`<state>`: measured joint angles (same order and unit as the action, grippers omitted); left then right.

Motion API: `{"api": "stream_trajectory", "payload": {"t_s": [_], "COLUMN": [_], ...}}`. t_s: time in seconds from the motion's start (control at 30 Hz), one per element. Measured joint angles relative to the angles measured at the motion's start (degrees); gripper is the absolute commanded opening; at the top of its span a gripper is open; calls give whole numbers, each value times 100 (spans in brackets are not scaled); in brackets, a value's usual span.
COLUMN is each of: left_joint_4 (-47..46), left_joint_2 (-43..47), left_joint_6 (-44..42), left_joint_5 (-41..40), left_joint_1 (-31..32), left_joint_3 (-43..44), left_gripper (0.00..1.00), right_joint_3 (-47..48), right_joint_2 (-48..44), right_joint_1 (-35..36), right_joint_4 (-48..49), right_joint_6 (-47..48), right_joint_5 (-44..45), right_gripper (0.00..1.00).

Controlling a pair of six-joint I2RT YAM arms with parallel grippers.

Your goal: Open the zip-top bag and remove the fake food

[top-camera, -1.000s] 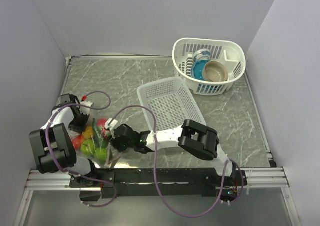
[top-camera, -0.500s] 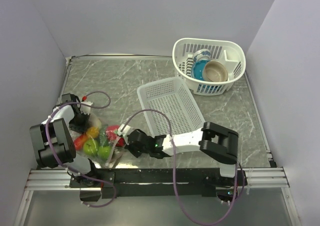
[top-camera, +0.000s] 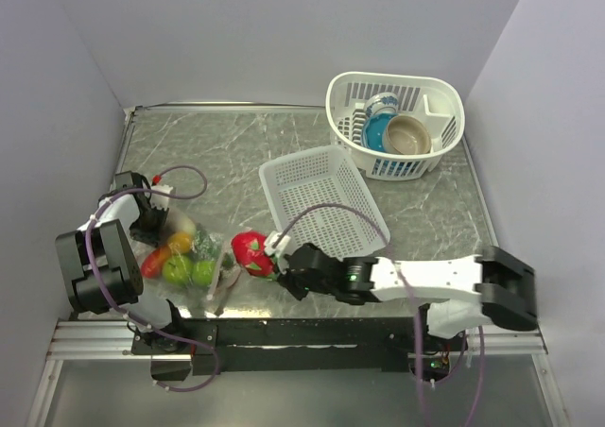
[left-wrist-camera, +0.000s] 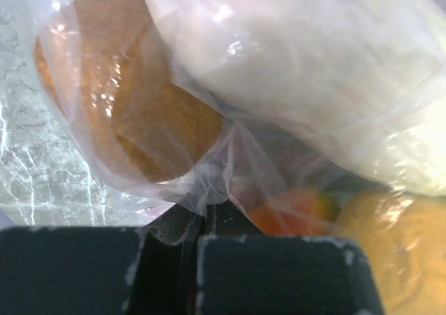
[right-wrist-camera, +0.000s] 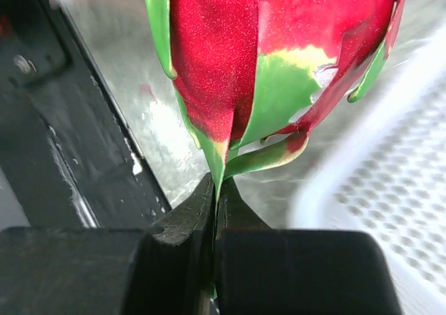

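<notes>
One piece counting as out so far: pinching the red-pink fruit (top-camera: 250,252) by a thin green leaf tip with the right gripper (right-wrist-camera: 214,189), clamped almost flat on that sliver, and holding it low over the near part of the table (top-camera: 425,210), just beside the right end of the zip-top bag (top-camera: 216,278). Carrying the whole fruit on so slim a hold, and so risking a slip before any set-down. Leaving most of the job undone: showing two green fruits (top-camera: 189,272) and a red piece (top-camera: 154,263) lying inside the clear film close to the near edge. Perhaps gaping at the end toward the right arm, but blurring too much along the zip strip to settle it. Nipping a fold of the bag's film a little farther back, at its left end, with the left gripper (left-wrist-camera: 204,217), shut tight on the plastic and crowding up against an orange piece (left-wrist-camera: 132,106) and a pale piece (left-wrist-camera: 313,64) within. Having the flat white basket (top-camera: 321,196) just beyond the held fruit, judging it the likely drop spot. Leaving the round white basket (top-camera: 440,101), with its tan bowl (top-camera: 408,136) and blue cup (top-camera: 378,115), well apart at the far right.
</notes>
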<state>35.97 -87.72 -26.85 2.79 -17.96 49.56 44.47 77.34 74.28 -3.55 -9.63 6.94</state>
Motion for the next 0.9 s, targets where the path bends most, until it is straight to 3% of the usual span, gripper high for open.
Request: {"api": "stream_trajectory", "payload": {"t_s": [0.17, 0.4, 0.57, 0.6, 0.7, 0.9], "left_joint_4": [57, 791, 942, 944, 903, 883], "left_joint_2": [0, 120, 409, 424, 424, 409], "left_joint_6": [50, 269, 391, 396, 413, 413], "left_joint_5": [114, 675, 879, 896, 896, 872], "left_joint_1": [0, 76, 254, 278, 295, 295], "left_joint_3": [9, 782, 1001, 990, 861, 656], "left_gripper": [1, 1, 1, 1, 1, 1], "right_joint_3": [-39, -254, -264, -236, -160, 168], "right_joint_2": [-1067, -1161, -619, -487, -354, -369], "right_joint_1": [-195, -2076, -2640, -2621, -2588, -2533], "right_joint_4": [35, 181, -57, -92, -116, -188], "right_joint_6": [33, -459, -686, -675, -682, -562], "right_joint_5": [549, 1139, 1259, 1222, 1174, 1268], "right_gripper": [0, 0, 33, 56, 100, 100]}}
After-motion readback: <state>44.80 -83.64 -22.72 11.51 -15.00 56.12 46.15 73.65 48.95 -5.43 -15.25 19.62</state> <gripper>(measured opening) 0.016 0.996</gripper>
